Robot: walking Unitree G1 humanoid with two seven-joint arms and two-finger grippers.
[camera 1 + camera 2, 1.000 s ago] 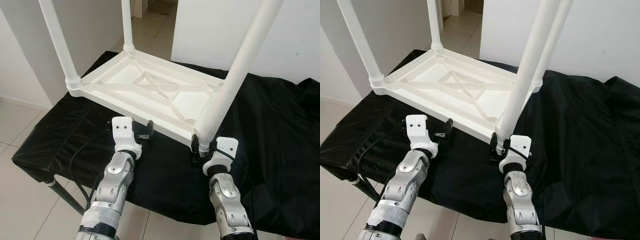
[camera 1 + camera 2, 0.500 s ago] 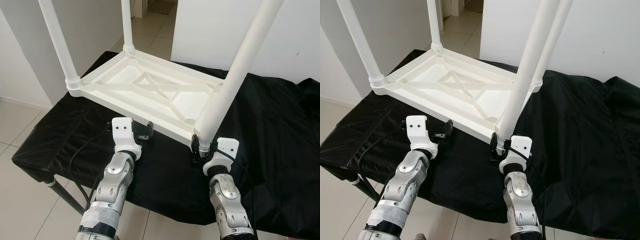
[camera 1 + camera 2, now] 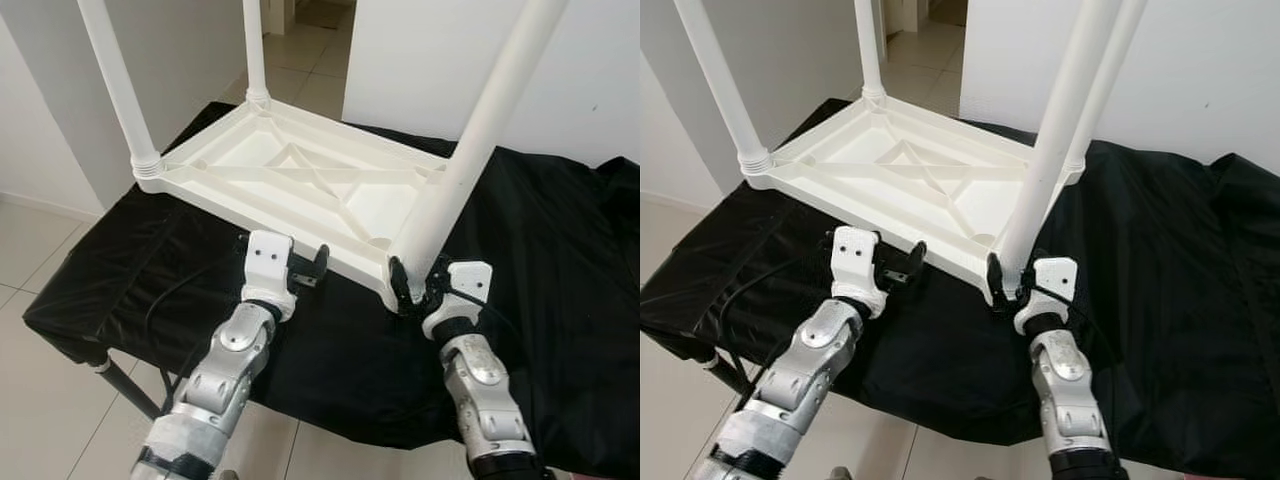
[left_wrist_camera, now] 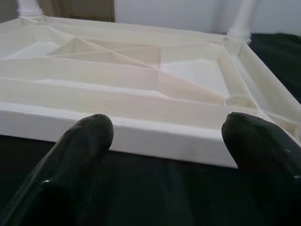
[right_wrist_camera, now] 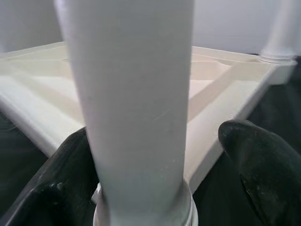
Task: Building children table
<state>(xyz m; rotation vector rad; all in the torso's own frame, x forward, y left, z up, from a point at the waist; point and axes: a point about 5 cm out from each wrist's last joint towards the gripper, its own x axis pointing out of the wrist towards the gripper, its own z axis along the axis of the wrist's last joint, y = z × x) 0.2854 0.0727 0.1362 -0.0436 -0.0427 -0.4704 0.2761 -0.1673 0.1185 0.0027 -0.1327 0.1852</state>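
White tabletop (image 3: pixel 300 180) lies upside down on black cloth (image 3: pixel 560 240), all 4 legs up. R gripper (image 3: pixel 415 290) straddles near-corner leg (image 3: pixel 470 160), fingers apart; L gripper (image 3: pixel 318 265) spread wide at tabletop's front edge. Prob last leg seating, then flip.

Open black counter (image 3: pixel 560 230) right of the upturned white table (image 3: pixel 300 180); four upright legs (image 3: pixel 480 130) blocking passage above; left tool (image 3: pixel 312 270) hard against its rim.
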